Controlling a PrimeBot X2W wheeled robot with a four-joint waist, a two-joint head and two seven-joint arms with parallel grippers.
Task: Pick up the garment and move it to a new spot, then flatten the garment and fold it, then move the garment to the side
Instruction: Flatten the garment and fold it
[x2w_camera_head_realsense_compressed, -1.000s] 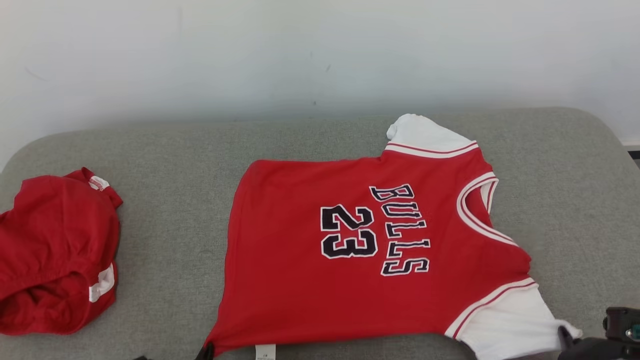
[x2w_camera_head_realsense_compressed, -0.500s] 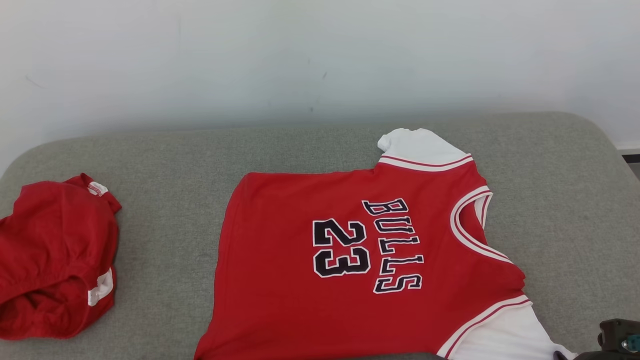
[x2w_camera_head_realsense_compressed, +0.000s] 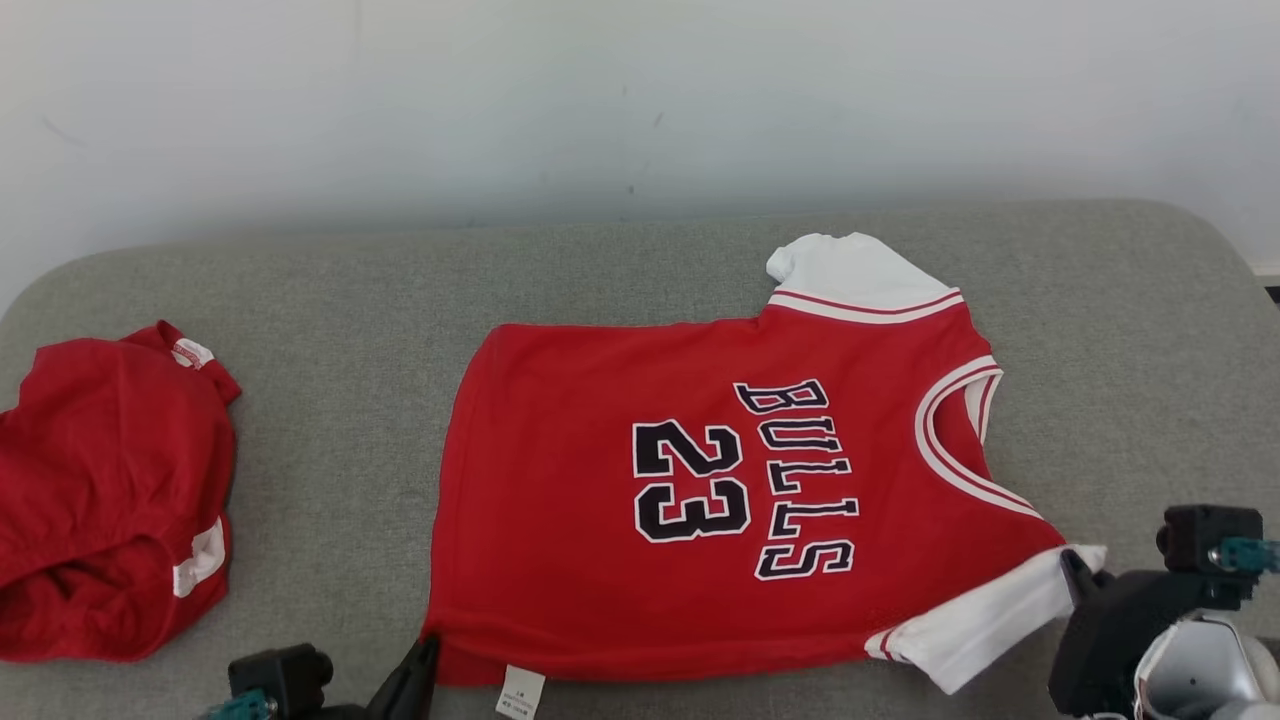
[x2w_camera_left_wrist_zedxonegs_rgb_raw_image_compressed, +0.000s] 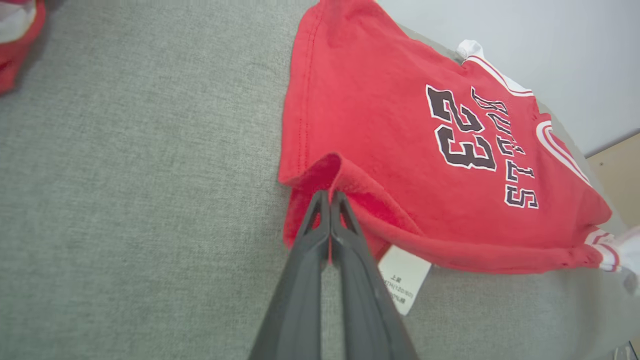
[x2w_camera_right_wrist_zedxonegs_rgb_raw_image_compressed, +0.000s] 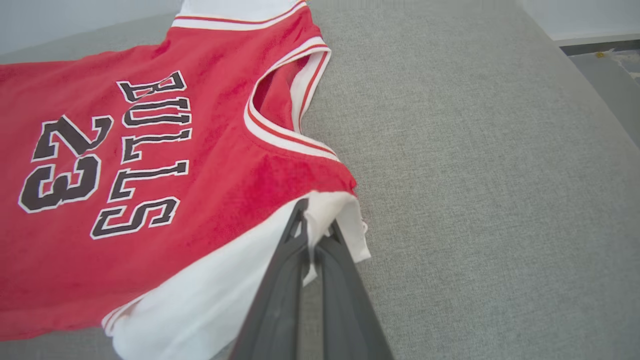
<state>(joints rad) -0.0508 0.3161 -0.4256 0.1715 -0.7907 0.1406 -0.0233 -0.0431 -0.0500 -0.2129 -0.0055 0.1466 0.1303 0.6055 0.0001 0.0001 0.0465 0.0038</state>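
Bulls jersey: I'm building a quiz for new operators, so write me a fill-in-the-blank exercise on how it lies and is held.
1. The jersey bears the number ____ in black.
2. The left gripper is shut on the jersey's hem, whose colour is ____.
3. The right gripper is shut on a sleeve coloured ____.
4. In the head view, the crumpled red garment lies on the grey cushion to the jersey's ____.
Missing words: 23; red; white; left.

- Bright, even, diffuse; no glare.
- Faint soft shadow under the garment hem.
- Sharp centrally; wide-angle bending at wrist-view edges.
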